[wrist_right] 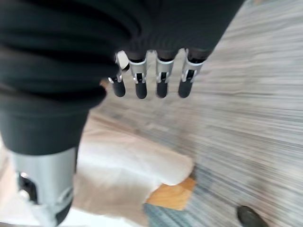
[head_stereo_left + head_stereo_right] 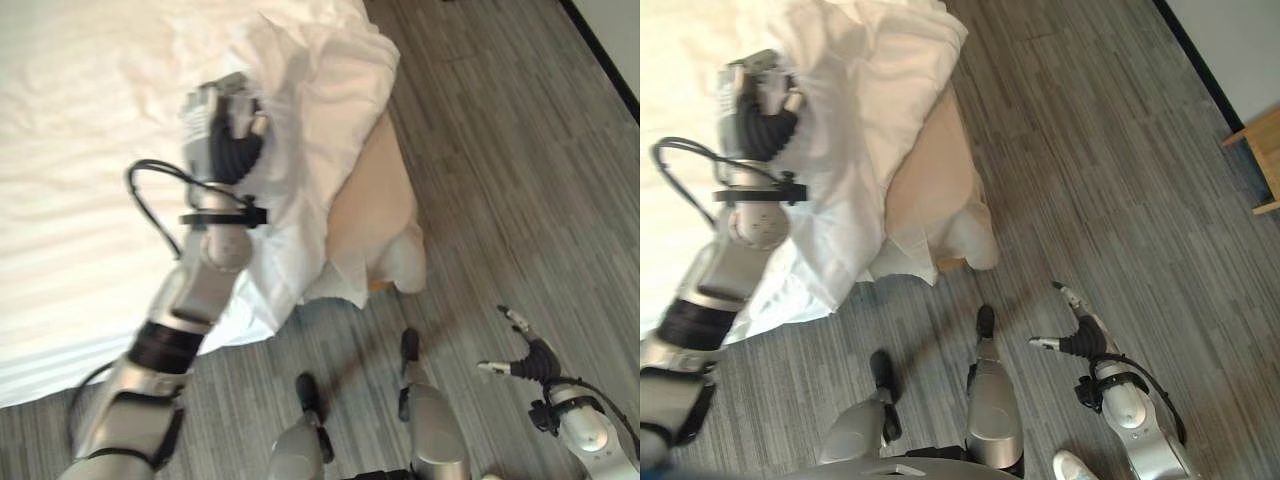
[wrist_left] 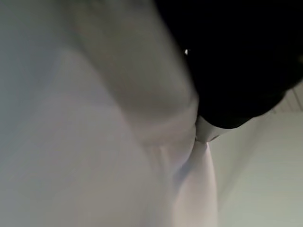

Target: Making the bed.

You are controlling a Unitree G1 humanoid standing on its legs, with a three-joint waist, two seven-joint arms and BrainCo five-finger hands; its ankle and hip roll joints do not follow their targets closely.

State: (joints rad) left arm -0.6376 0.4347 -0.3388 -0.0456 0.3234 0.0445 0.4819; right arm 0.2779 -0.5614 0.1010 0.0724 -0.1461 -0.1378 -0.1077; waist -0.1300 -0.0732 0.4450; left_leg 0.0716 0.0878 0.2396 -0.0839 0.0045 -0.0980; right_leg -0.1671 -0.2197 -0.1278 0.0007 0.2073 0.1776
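Observation:
A white duvet (image 2: 300, 90) lies bunched and folded back over the bed's near right corner, its edge hanging down the side (image 2: 265, 300). The flat white sheet (image 2: 70, 200) covers the bed to the left. My left hand (image 2: 222, 125) is raised over the bed at the duvet's fold. It is shut on the duvet, and cloth (image 3: 94, 142) is pressed close against it in the left wrist view. My right hand (image 2: 1080, 335) hangs low over the floor on the right, away from the bed, open and holding nothing, its fingers (image 1: 151, 82) straight.
The mattress corner (image 2: 375, 195) shows bare and beige under the duvet, with a white corner piece (image 2: 400, 262) and a wooden bed foot (image 1: 173, 195) below it. Grey plank floor (image 2: 500, 150) runs to the right. A wooden piece of furniture (image 2: 1265, 150) stands by the wall.

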